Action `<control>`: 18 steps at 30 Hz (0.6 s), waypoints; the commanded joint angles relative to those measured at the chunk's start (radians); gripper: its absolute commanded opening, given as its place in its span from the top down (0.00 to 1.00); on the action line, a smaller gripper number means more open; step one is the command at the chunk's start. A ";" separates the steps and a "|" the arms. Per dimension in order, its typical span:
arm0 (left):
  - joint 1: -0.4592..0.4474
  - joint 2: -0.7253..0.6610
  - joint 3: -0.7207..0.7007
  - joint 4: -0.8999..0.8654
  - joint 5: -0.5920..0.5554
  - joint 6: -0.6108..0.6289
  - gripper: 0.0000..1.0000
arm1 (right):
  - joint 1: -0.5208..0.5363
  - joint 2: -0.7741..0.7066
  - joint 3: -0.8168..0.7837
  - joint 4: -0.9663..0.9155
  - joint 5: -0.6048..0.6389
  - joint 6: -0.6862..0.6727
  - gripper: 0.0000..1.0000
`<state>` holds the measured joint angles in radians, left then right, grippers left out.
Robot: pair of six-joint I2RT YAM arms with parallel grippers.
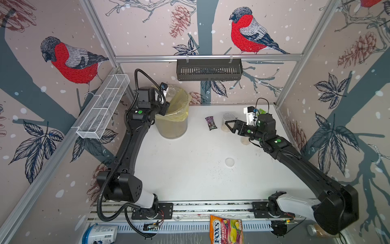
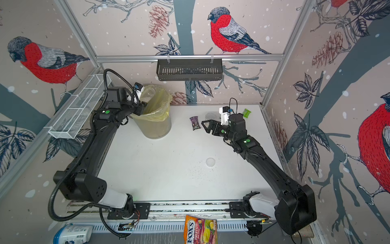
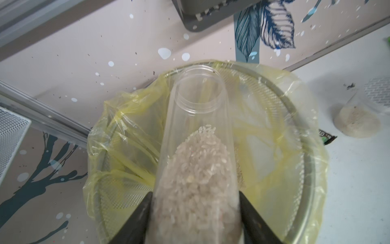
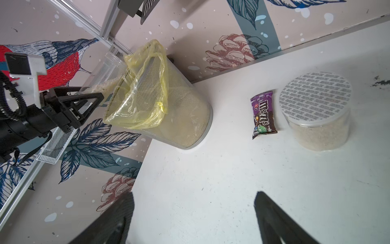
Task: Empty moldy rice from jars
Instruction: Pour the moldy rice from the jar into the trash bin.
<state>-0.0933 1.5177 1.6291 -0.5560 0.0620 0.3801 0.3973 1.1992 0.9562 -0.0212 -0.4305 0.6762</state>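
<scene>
A slim clear plastic jar (image 3: 196, 118), lid off, lies tilted over the silver mesh wastebasket lined with a yellow plastic bag (image 1: 173, 128) at the table's far-left corner; the left gripper (image 3: 195, 193) clamps it near the base, its black fingers (image 3: 141, 215) pressed on either wall; the moldy rice (image 3: 198, 179), pale grains, is heaped in the base half and stops short of the open mouth, so the pour looks barely begun; the next move seems to call for dropping the mouth below the base while keeping it inside the bag's rim, since it sits close to the basket's far rim and grains could spill over; the right gripper (image 4: 194, 193) hangs empty, fingers spread wide, above the white table (image 1: 179, 179) toward its far-right side; just beyond it a wider clear jar with a dotted silver lid (image 4: 316, 118) stands closed and part-full of rice; another small clear jar (image 1: 245, 141) holding rice sits half hidden under the right arm, its lid impossible to make out; both seem to await emptying; a clear round lid (image 1: 229, 162) lies loose right of the table's middle, beside a scatter of dark specks (image 1: 215, 171); a purple-brown candy packet (image 4: 263, 115) lies beside the wide jar, on the line to the basket, likely low enough to pass over; a small green packet (image 2: 246, 113) lies at the far-right corner.
</scene>
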 commanded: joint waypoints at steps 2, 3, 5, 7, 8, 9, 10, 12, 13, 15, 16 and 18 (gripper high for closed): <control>0.001 0.041 0.080 -0.157 -0.094 0.086 1.00 | -0.033 0.002 -0.011 0.038 -0.059 -0.022 0.10; 0.001 0.058 0.105 -0.186 -0.111 0.101 1.00 | -0.040 0.005 -0.015 0.038 -0.065 -0.024 0.10; 0.001 0.101 0.184 -0.265 -0.157 0.122 1.00 | -0.061 0.019 -0.019 0.044 -0.083 -0.028 0.10; 0.002 0.140 0.263 -0.345 -0.170 0.151 1.00 | -0.079 0.038 -0.019 0.047 -0.101 -0.032 0.10; 0.001 0.163 0.310 -0.383 -0.172 0.166 1.00 | -0.091 0.049 -0.016 0.047 -0.114 -0.036 0.10; 0.001 0.183 0.351 -0.416 -0.175 0.181 1.00 | -0.099 0.063 -0.012 0.044 -0.122 -0.037 0.10; 0.000 0.207 0.397 -0.453 -0.176 0.198 1.00 | -0.108 0.087 -0.010 0.041 -0.130 -0.040 0.10; -0.010 0.246 0.460 -0.503 -0.202 0.216 1.00 | -0.118 0.109 -0.013 0.047 -0.147 -0.041 0.10; -0.016 0.254 0.468 -0.503 -0.228 0.218 1.00 | -0.121 0.119 -0.016 0.051 -0.153 -0.040 0.10; -0.029 0.284 0.501 -0.550 -0.249 0.228 1.00 | -0.127 0.137 -0.009 0.052 -0.166 -0.045 0.10; -0.041 0.292 0.504 -0.562 -0.268 0.238 1.00 | -0.129 0.144 -0.003 0.046 -0.170 -0.050 0.10; -0.061 0.311 0.523 -0.600 -0.291 0.252 1.00 | -0.132 0.155 0.010 0.038 -0.175 -0.060 0.10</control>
<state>-0.1360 1.8114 2.1231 -1.0454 -0.1772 0.5812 0.2695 1.3457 0.9482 -0.0013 -0.5735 0.6453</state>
